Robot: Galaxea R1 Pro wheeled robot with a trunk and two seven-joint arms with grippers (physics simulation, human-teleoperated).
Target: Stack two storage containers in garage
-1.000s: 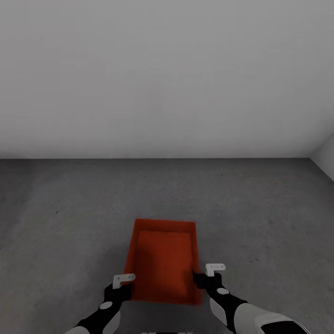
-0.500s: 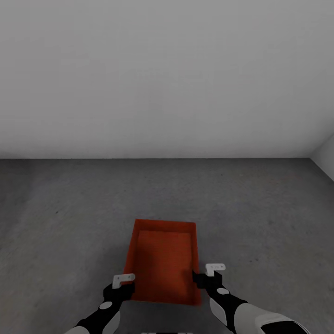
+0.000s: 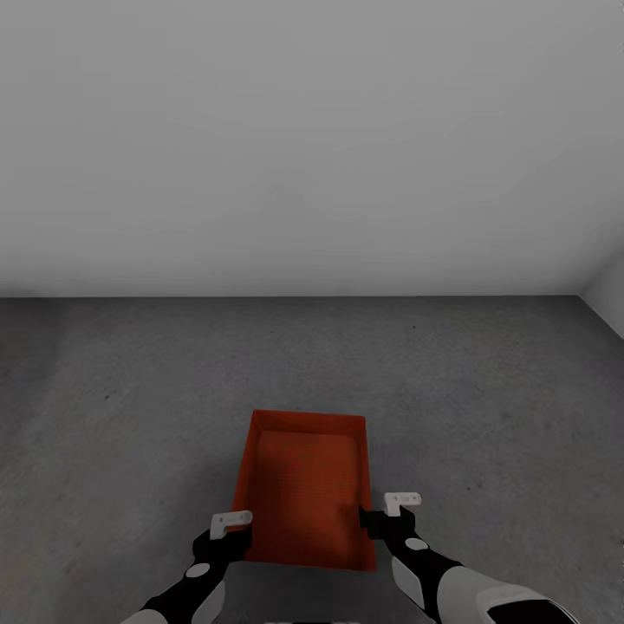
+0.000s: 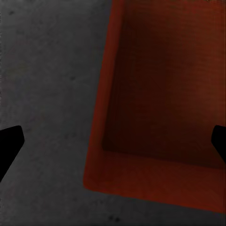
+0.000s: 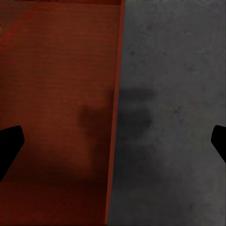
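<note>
One red-orange open-top storage container [image 3: 303,485] rests on the garage's dark grey concrete floor [image 3: 130,390], close in front of me. My left gripper [image 3: 227,542] hangs over the container's near left corner, my right gripper [image 3: 381,524] over its right wall. In the left wrist view the container's left wall [image 4: 101,117] runs between the wide-apart fingers of the left gripper [image 4: 113,146]. The right wrist view shows the right wall [image 5: 115,117] between the spread fingers of the right gripper [image 5: 113,146]. Both grippers are open and hold nothing.
A plain white wall [image 3: 303,147] closes the room a few metres ahead. A second white wall [image 3: 608,295] meets it at the far right. Bare concrete lies on all sides of the container.
The container sits very slightly lower in the head view than a second ago. Both grippers stay where they were, open.
</note>
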